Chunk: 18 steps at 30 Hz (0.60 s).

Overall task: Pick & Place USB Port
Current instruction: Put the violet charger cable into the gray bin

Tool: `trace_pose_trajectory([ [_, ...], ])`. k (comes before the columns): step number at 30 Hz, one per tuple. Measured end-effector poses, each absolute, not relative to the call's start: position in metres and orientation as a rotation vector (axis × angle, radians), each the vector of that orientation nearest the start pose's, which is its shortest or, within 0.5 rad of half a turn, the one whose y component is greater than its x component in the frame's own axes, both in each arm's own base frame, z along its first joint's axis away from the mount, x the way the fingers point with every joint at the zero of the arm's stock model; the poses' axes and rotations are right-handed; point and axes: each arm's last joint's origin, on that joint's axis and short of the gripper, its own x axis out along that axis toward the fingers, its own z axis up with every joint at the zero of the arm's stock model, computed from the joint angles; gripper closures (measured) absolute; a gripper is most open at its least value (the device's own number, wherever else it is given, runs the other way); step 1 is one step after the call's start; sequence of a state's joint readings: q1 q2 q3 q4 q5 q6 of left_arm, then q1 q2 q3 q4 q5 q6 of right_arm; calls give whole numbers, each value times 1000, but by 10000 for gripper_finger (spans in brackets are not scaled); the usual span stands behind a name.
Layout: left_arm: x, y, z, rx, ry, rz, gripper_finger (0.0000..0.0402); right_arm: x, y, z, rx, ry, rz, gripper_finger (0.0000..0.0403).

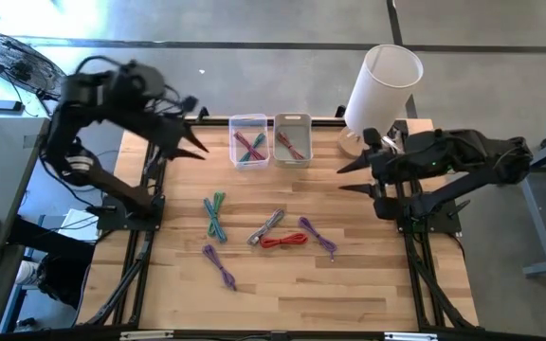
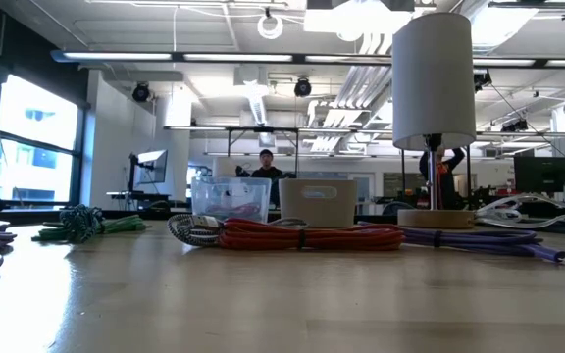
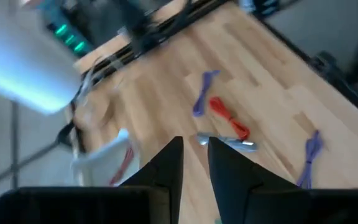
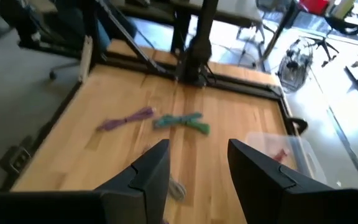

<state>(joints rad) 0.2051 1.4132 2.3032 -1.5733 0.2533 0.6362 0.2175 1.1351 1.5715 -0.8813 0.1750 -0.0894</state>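
While both arms hang above bench point(image 1: 349, 294), cables lie loose mid-bench: purple cable point(image 1: 220, 266) nearest front edge, red cable point(image 1: 283, 241) touching grey cable point(image 1: 266, 226), green cable point(image 1: 216, 215) behind. Left gripper point(image 1: 197, 145) narrowly parted, empty, beside clear bin point(image 1: 248, 140). Right gripper point(image 1: 351, 177) wider apart, empty, near white lamp point(image 1: 293, 138).

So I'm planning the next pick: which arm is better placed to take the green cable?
Left, probably. The green cable lies on the left half of the table, nearer the left tool, which hangs open by the clear bin. The right tool, also open, would have to cross over the red cable.
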Motion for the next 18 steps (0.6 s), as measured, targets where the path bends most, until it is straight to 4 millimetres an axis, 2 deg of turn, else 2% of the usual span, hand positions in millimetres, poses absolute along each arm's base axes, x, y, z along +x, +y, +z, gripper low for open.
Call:
trace_pose_trajectory([
  [3, 146, 18, 534, 337, 646, -125, 330, 187, 37, 455, -193, 480, 41, 249],
  [7, 134, 12, 526, 28, 679, 52, 330, 186, 38, 453, -208, 502, 25, 250],
  [9, 133, 9, 518, -105, 710, 80, 330, 186, 40, 453, -210, 501, 30, 249],
  [13, 140, -3, 492, -255, 833, 40, 330, 184, 42, 451, -227, 521, 47, 250],
  [18, 153, -23, 455, -303, 1027, -96, 330, 180, 45, 445, -262, 596, 82, 250],
])
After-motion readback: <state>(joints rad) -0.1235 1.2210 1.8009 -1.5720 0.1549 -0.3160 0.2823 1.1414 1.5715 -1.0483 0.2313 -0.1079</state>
